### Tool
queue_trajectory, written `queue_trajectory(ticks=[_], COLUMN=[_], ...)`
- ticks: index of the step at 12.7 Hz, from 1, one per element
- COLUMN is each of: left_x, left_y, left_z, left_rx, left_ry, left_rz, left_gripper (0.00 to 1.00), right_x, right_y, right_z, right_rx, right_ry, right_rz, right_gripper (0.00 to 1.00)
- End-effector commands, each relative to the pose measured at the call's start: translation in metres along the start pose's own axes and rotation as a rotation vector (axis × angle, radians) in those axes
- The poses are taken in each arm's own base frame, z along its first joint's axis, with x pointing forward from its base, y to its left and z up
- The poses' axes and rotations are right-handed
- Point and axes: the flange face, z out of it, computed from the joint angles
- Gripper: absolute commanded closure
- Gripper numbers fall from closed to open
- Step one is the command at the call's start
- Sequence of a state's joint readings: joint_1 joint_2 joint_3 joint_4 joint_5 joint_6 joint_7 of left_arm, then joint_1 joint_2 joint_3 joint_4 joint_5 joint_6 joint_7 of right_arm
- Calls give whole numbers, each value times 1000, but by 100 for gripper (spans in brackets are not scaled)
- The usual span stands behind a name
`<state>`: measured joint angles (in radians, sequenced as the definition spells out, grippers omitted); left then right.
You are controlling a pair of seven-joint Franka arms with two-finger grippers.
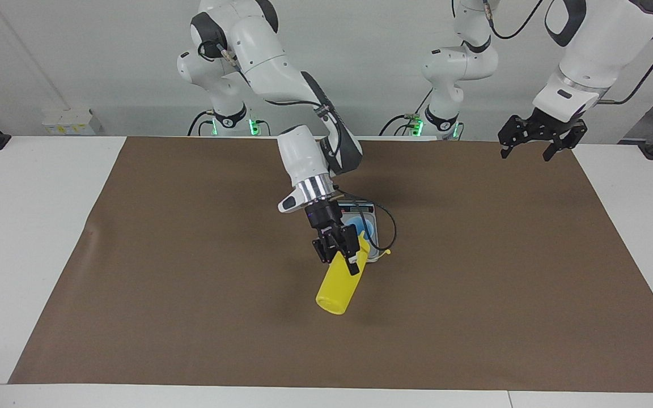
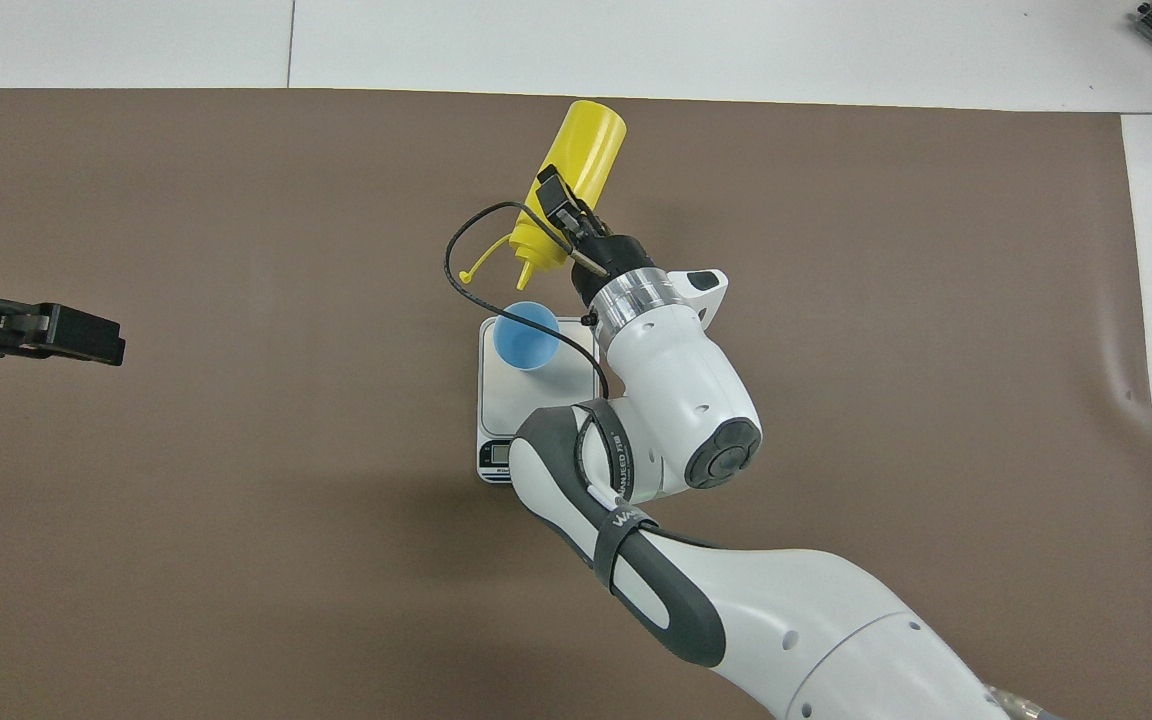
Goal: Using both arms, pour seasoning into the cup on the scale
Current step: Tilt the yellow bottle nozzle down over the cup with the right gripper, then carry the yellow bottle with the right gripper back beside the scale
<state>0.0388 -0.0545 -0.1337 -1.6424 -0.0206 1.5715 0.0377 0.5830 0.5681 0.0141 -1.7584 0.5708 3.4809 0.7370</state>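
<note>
My right gripper [image 1: 340,255] is shut on the yellow seasoning bottle [image 1: 338,289] and holds it tilted in the air, with its base raised and its nozzle pointing down toward the cup. In the overhead view the bottle [image 2: 586,150] has its nozzle just above the rim of the light blue cup [image 2: 528,335], at the side farther from the robots. The cap [image 2: 469,272] dangles on its tether. The cup stands on the silver-grey scale [image 2: 516,400]; in the facing view the cup [image 1: 355,224] is mostly hidden by the right gripper [image 2: 561,205]. My left gripper [image 1: 526,154] waits open and raised at the left arm's end.
A brown mat [image 1: 134,255] covers most of the white table [image 1: 20,226]. The scale [image 1: 380,226] sits near the mat's middle with its display strip toward the robots. The left gripper [image 2: 76,335] also shows in the overhead view.
</note>
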Motion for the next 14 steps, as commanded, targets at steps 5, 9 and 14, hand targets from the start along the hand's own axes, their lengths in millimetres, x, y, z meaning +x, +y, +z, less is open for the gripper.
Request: queue_trajectory(ticks=[5, 9, 14], left_x=[-8, -8, -8], left_y=[-2, -2, -2], left_z=[-3, -3, -3], left_rx=[-2, -2, -2], left_ry=[1, 1, 1], left_rz=[2, 2, 2], left_gripper=[0, 0, 0], right_x=[49, 75, 95], right_y=[-47, -40, -22], right_z=[-35, -56, -80], right_rx=[-54, -126, -192], right_ry=[-113, -183, -222], right_rz=[212, 236, 238], right_gripper=[100, 100, 100])
